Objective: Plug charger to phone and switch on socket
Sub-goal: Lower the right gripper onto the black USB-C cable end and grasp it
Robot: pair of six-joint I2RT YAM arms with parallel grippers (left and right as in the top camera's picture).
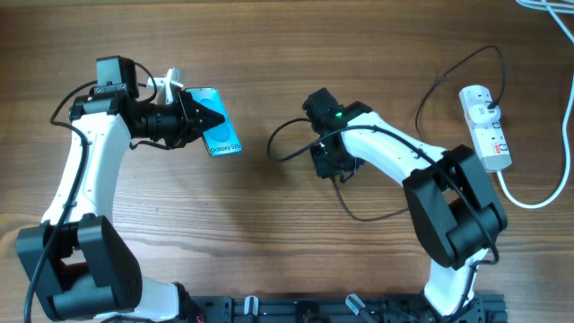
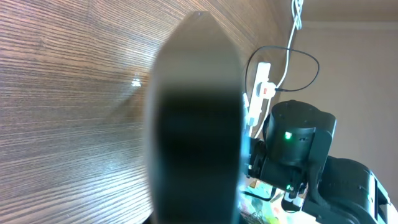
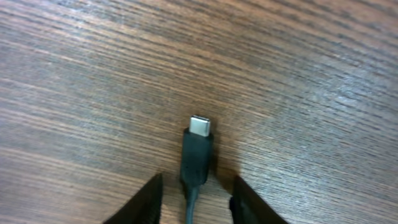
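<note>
The left fingers (image 1: pixel 209 115) are closed on the phone (image 1: pixel 224 136), holding it at the surface's (image 1: pixel 269 54) left side. The wrist view shows only a dark blur there, so the grip looks firm rather than certain. The right fingers (image 3: pixel 148 198) stand apart, straddling the charger (image 3: pixel 197 158) without touching it. Its connector tip (image 3: pixel 199 126) lies flat on the wood. The socket (image 1: pixel 484 130) lies well apart at the far right.

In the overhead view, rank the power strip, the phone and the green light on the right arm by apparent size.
1. power strip
2. phone, partly hidden by the left pincer, so less sure
3. green light
</note>
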